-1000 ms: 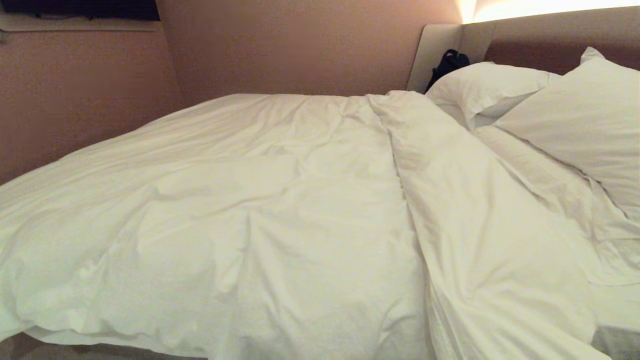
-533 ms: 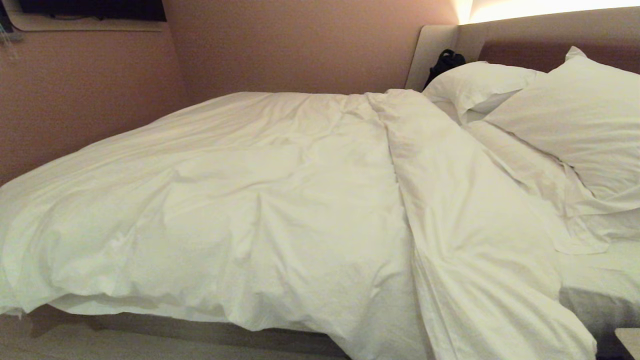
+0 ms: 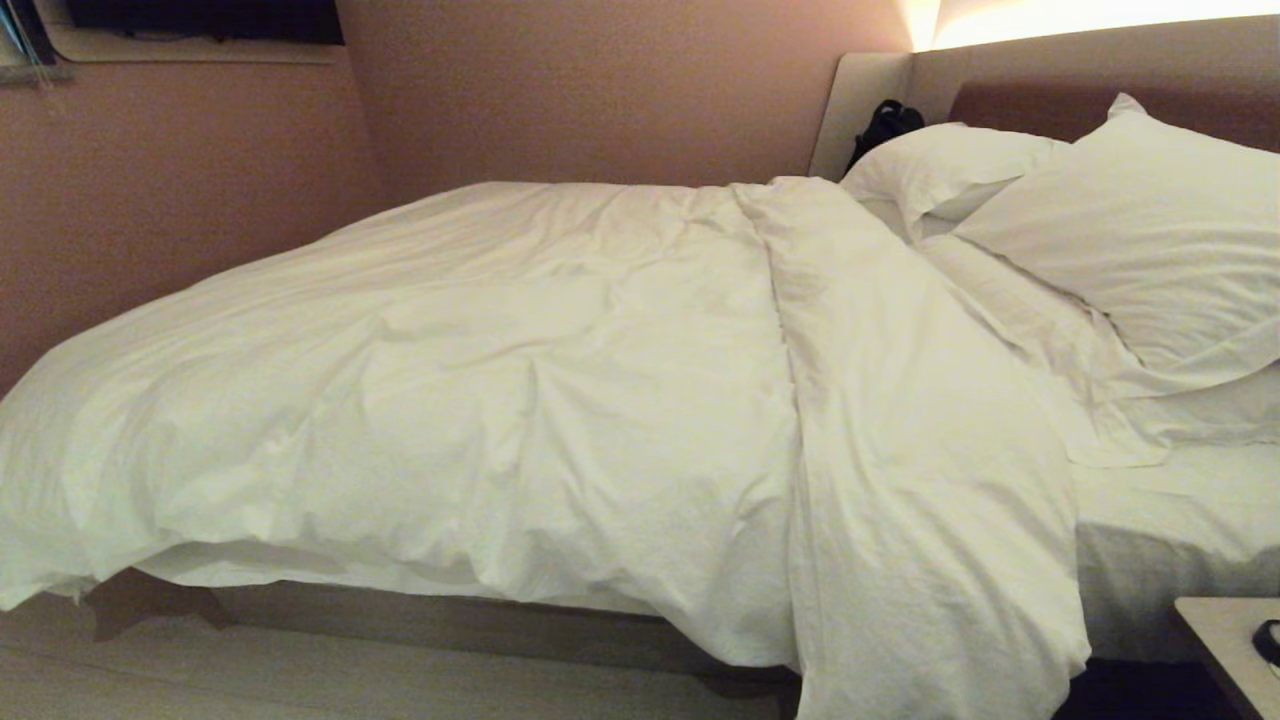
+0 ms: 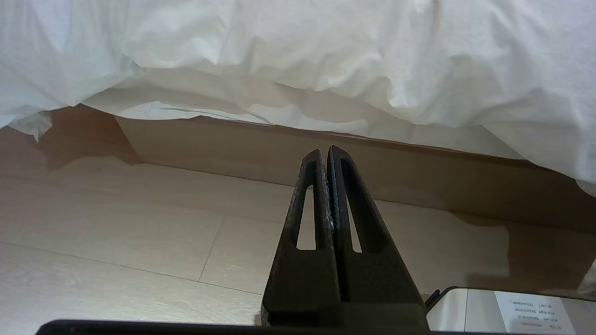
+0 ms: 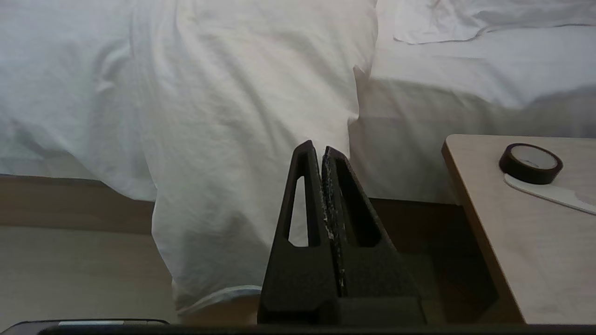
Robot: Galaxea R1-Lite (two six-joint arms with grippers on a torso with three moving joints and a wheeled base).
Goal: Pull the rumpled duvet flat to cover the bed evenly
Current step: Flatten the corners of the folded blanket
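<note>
The white duvet (image 3: 520, 400) lies rumpled over most of the bed (image 3: 1180, 520). One folded band (image 3: 900, 420) runs from the pillows down over the near side and hangs toward the floor. At the right the bare white sheet shows. Neither gripper appears in the head view. In the left wrist view my left gripper (image 4: 324, 151) is shut and empty, low above the floor, short of the duvet's (image 4: 326, 56) hanging edge. In the right wrist view my right gripper (image 5: 318, 148) is shut and empty, in front of the hanging duvet fold (image 5: 242, 116).
Two white pillows (image 3: 1130, 220) lean on the padded headboard (image 3: 1040, 70), with a dark object (image 3: 880, 125) in the corner. A wooden bedside table (image 5: 521, 218) with a roll of dark tape (image 5: 530, 163) stands at the near right. Pale floor (image 4: 116, 232) runs along the bed base (image 4: 279, 149).
The whole head view has shifted: the bed sits farther off and the floor, bed base and bedside table corner have come into view. The duvet itself has not moved.
</note>
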